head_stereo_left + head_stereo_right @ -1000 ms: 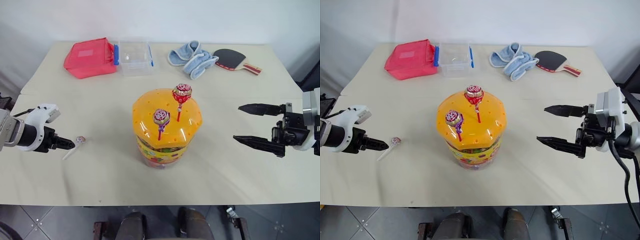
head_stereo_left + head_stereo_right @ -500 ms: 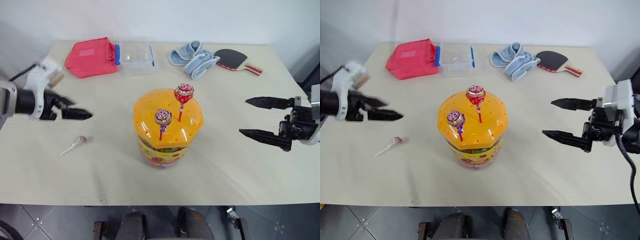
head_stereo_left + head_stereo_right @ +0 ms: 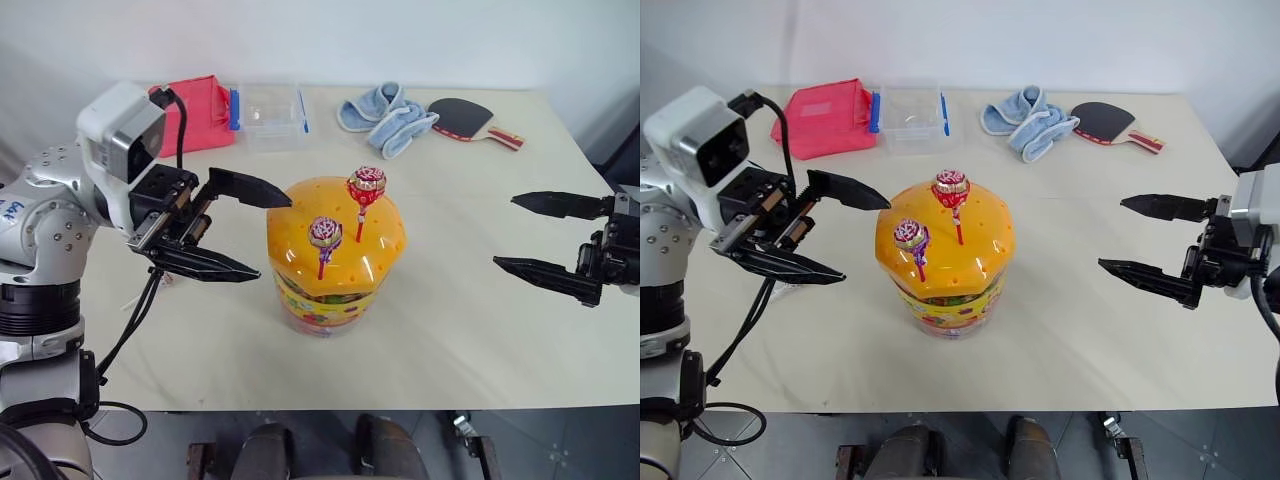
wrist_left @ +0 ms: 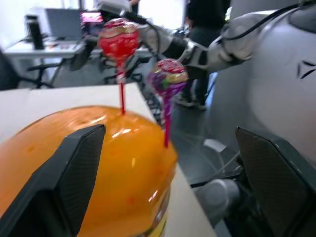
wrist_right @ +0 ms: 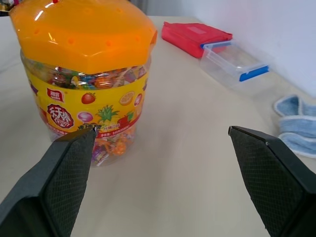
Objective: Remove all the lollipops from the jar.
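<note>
Beside the jar (image 3: 335, 262), on its left flank, my left gripper (image 3: 243, 228) hangs level with its fingers spread wide and nothing between them, aimed across at the orange domed lid (image 3: 335, 232). Two lollipops stand upright in holes in that lid: the red one (image 3: 365, 186) toward the back, the purple-pink one (image 3: 324, 234) nearer me. My right gripper (image 3: 553, 236) waits well off to the right, jaws wide apart too, holding nothing.

The risk I see is in the approach. The two sticks stand near each other, so closing on one could knock or drag the other. If a finger pushes the dome sideways instead of meeting a stick, the whole tub could slide or tip, since nothing steadies it. A pinch on the wrapper rather than the stick may slip.

The jar stands mid-way on a pale beige table (image 3: 460, 330). Along the far edge lie a red pouch (image 3: 190, 108), a clear box with blue clips (image 3: 270, 115), a blue cloth (image 3: 385, 115) and a table-tennis paddle (image 3: 465, 120), before a plain white wall.
</note>
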Tool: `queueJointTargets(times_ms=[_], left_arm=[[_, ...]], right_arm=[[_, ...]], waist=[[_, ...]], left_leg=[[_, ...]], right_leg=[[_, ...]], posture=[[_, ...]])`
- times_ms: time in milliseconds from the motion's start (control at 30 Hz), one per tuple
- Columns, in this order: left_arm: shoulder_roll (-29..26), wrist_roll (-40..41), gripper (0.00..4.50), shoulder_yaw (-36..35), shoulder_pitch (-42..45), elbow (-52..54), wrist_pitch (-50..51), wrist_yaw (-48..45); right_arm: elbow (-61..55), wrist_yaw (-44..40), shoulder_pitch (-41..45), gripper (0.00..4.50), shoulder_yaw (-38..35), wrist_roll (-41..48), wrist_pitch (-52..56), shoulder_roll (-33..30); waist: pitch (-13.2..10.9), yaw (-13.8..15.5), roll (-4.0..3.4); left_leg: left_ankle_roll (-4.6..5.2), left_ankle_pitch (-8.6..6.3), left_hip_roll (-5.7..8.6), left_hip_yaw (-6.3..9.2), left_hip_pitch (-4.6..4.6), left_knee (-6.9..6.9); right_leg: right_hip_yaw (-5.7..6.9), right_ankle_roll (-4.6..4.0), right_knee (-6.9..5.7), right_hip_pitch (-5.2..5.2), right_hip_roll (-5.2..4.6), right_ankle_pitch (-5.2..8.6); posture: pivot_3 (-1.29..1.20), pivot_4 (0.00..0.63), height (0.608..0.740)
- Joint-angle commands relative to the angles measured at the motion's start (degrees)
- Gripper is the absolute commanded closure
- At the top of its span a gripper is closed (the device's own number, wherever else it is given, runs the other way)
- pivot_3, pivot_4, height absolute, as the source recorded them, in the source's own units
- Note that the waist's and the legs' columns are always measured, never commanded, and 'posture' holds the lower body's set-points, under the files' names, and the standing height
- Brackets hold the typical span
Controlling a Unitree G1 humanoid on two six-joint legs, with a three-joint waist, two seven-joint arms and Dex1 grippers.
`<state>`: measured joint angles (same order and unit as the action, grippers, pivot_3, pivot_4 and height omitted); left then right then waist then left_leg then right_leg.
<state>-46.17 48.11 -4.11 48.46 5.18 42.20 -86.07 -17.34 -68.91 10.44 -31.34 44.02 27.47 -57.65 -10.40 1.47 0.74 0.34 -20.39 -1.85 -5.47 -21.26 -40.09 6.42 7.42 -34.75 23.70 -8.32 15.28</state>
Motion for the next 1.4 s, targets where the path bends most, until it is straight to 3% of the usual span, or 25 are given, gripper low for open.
queueJointTargets(times_ms=[33,300,333,433,800,1167,1400], left_arm=[[1.8,0.7,0.04,2.8,1.7,-0.1,-2.1,-6.2],[6.8,-1.7,0.04,9.0,4.6,-2.5,-6.9,-6.2],[7.6,-1.6,0.22,9.0,4.7,-2.5,-7.5,-5.8],[8.3,-1.2,0.94,9.1,4.6,-2.2,-7.6,-4.9],[6.0,-2.8,4.40,10.5,4.8,0.2,-7.4,-3.8],[7.6,-0.1,4.48,3.8,10.8,-3.8,-5.4,2.5],[3.9,-3.6,4.48,0.7,13.6,-6.5,-1.7,9.9]], right_arm=[[-1.8,1.1,-0.2,0.00,-2.6,0.7,-0.4,-0.5],[-4.4,2.4,-0.8,0.00,-3.9,2.6,0.0,0.0],[-5.2,2.7,-1.2,0.00,-4.4,3.3,0.5,0.1],[-8.2,3.4,-3.4,0.00,-5.7,5.4,2.0,0.4],[-12.7,7.5,-5.1,0.00,-7.0,9.4,4.0,0.8],[-16.3,9.0,-6.9,0.00,-7.4,15.7,6.5,1.0],[-17.9,8.4,-8.0,0.00,-7.1,18.5,6.4,1.2]], waist=[[0.0,0.0,0.00],[0.0,0.0,-0.01],[0.0,0.0,-0.01],[0.0,0.1,0.00],[0.0,0.1,0.00],[0.0,0.0,0.00],[0.0,0.0,0.01]], left_leg=[[0.00,0.00,0.00,0.00,0.00,0.00],[0.01,0.00,0.01,0.01,0.02,0.01],[0.01,0.00,0.00,0.02,0.02,0.00],[0.01,0.00,0.01,0.06,0.00,-0.01],[0.02,0.00,0.01,0.09,0.01,-0.01],[0.03,-0.01,0.01,0.12,-0.01,-0.01],[0.03,-0.01,0.00,0.13,0.02,0.00]], right_leg=[[0.00,0.00,0.00,0.00,0.00,0.00],[0.00,0.00,0.01,-0.01,0.00,0.00],[0.00,0.00,0.01,-0.02,0.00,0.00],[0.01,0.01,0.02,-0.04,0.00,0.00],[0.01,0.00,0.02,-0.05,0.00,0.00],[0.03,0.00,0.04,-0.05,0.00,0.00],[0.03,0.00,0.04,-0.07,0.00,0.00]], posture=[[0.00,0.150,0.740],[0.00,0.150,0.740],[0.00,0.150,0.740],[0.00,0.150,0.740],[0.00,0.150,0.740],[0.00,0.150,0.740],[0.00,0.150,0.740]])
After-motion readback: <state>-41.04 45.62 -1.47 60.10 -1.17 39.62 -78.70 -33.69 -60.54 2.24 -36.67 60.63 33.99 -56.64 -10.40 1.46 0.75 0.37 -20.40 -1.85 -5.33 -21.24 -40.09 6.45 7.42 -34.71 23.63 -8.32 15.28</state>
